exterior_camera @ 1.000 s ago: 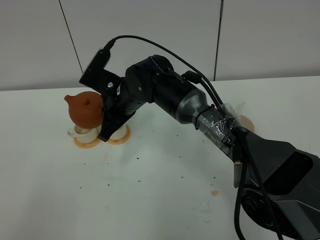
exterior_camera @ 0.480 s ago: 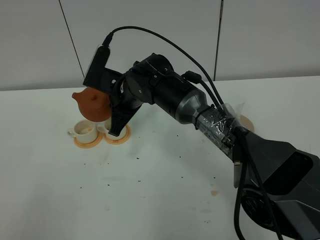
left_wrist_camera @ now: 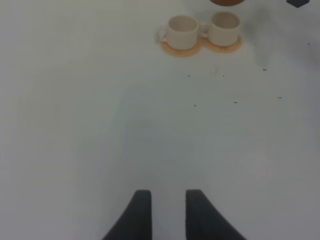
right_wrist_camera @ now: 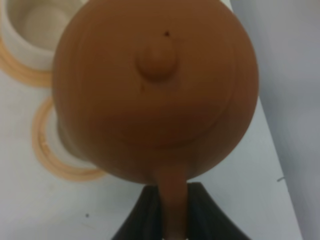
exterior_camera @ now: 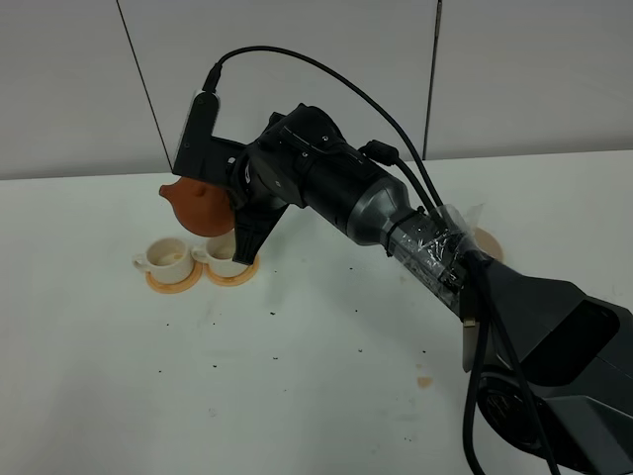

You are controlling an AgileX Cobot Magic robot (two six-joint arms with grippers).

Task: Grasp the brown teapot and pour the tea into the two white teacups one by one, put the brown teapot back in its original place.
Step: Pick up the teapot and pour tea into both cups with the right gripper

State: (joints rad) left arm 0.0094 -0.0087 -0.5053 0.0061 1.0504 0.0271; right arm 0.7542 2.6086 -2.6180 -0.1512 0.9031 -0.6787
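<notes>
The right end effector (right_wrist_camera: 173,199) is clamped on the loop handle (right_wrist_camera: 172,182) of the teapot (exterior_camera: 198,206). It holds the pot in the air just above the cups, roughly level, and mostly over the inner cup (exterior_camera: 226,253). The outer cup (exterior_camera: 168,258) is just beside that one, and each sits on an orange coaster (exterior_camera: 170,284).

The pale saucer (exterior_camera: 487,240) lies well apart from the cups, partly hidden by the arm. The left end effector (left_wrist_camera: 165,212) is well back from the cups over bare bench (exterior_camera: 297,376), its jaws narrowly parted and empty.

The pot is probably stiff, brittle clay (heavier if full), so the handle looks like the safest hold. Its lid (right_wrist_camera: 157,60) appears merely seated and may slide off in a steep tilt. The cups are small and light and could be easily nudged.
</notes>
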